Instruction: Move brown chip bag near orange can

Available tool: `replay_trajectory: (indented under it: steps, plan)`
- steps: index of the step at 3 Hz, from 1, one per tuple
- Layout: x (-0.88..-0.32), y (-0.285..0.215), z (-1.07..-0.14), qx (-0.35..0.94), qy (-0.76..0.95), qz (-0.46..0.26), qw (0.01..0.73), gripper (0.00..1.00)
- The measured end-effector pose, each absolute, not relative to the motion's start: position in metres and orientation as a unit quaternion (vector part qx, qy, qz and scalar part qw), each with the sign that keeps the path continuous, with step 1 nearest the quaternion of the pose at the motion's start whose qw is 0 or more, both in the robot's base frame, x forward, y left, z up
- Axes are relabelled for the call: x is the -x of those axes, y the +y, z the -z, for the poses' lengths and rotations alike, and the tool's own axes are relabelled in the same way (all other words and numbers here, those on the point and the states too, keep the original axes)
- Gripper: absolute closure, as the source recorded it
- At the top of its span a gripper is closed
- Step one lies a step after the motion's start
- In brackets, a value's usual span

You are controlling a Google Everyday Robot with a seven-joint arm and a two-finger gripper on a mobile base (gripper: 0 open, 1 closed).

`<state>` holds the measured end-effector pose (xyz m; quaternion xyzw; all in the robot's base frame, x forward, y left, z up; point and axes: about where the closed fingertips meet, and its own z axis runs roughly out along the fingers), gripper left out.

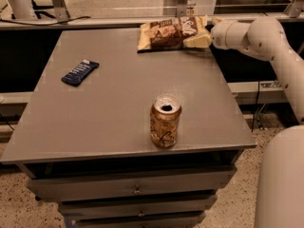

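Observation:
The brown chip bag [168, 33] lies flat at the far edge of the grey table [118, 108], right of centre. The orange can [165, 121] stands upright near the front edge, its top opened. My gripper [197, 41] reaches in from the right on a white arm and sits over the bag's right end, its pale fingers touching or just above the bag.
A small dark-blue bar wrapper [80, 72] lies on the left side of the table. The white arm [266, 39] crosses the far right corner. Drawers sit under the table front. Metal frames and a ledge run behind the table.

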<state>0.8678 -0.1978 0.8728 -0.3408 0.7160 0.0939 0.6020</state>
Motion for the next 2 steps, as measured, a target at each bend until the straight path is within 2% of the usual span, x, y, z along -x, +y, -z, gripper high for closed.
replay_trajectory:
  steps: [2]
  plan:
    - [-0.8767, -0.198, -0.8725, 0.337, 0.719, -0.091, 0.601, 0.64]
